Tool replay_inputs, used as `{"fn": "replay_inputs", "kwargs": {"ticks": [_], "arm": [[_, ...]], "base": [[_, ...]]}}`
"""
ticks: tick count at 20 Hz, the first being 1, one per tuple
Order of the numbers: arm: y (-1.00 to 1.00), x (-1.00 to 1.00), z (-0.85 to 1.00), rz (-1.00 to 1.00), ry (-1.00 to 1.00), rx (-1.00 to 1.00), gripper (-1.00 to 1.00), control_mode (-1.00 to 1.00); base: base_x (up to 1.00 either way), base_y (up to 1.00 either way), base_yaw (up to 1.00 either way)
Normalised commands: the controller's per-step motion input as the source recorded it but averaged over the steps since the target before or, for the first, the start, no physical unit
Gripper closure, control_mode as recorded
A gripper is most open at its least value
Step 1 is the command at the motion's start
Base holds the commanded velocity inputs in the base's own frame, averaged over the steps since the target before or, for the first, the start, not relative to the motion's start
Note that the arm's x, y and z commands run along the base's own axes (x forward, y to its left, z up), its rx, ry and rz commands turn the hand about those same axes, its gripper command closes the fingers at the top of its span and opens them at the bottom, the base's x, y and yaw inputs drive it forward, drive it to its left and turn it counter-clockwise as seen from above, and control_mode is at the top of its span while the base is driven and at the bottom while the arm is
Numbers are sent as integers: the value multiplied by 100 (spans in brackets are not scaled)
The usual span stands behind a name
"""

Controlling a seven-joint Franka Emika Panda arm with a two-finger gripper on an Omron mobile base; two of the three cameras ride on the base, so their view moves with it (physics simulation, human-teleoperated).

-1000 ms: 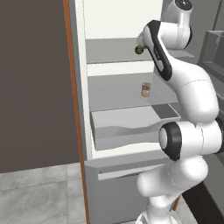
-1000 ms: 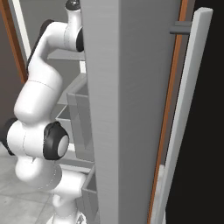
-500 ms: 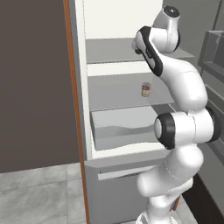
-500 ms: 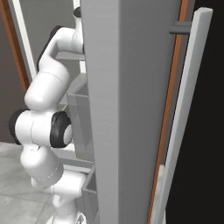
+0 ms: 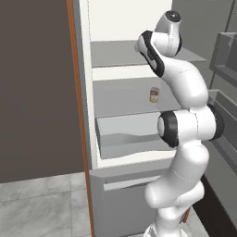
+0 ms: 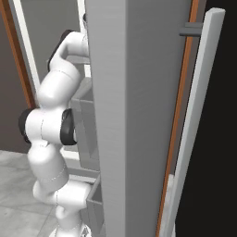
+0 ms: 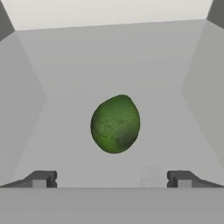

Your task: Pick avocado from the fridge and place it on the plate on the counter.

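Note:
The avocado (image 7: 115, 124), dark green and roundish, lies on a pale grey shelf of the fridge (image 5: 115, 53), straight ahead of my hand. My gripper (image 7: 111, 179) is open, with its fingertips (image 7: 41, 178) spread wide on either side and short of the fruit, touching nothing. In the left base view my arm reaches into the upper shelf and covers both the hand and the avocado. The plate and the counter are out of view.
A small yellow-and-red can (image 5: 154, 94) stands on the shelf below. Under it a drawer (image 5: 125, 134) is pushed in. The orange-brown edge strip (image 5: 76, 115) runs down the left. The fridge's grey outer wall (image 6: 139, 115) and its open door (image 6: 194, 129) stand close on the right.
My upper arm and hand have swung leftward and deeper into the upper shelf. The avocado, seen beside the hand earlier in the left base view, is now behind the arm.

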Motion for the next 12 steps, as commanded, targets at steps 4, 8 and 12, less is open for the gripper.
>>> {"fn": "replay_inputs", "kwargs": {"ticks": [4,8,12], "arm": [[0,46,0,0,0,0,-100,-100],[0,43,0,0,0,0,-100,-100],[0,34,-1,0,0,0,-100,-100]], "base": [[0,0,0],[0,0,0],[0,0,0]]}}
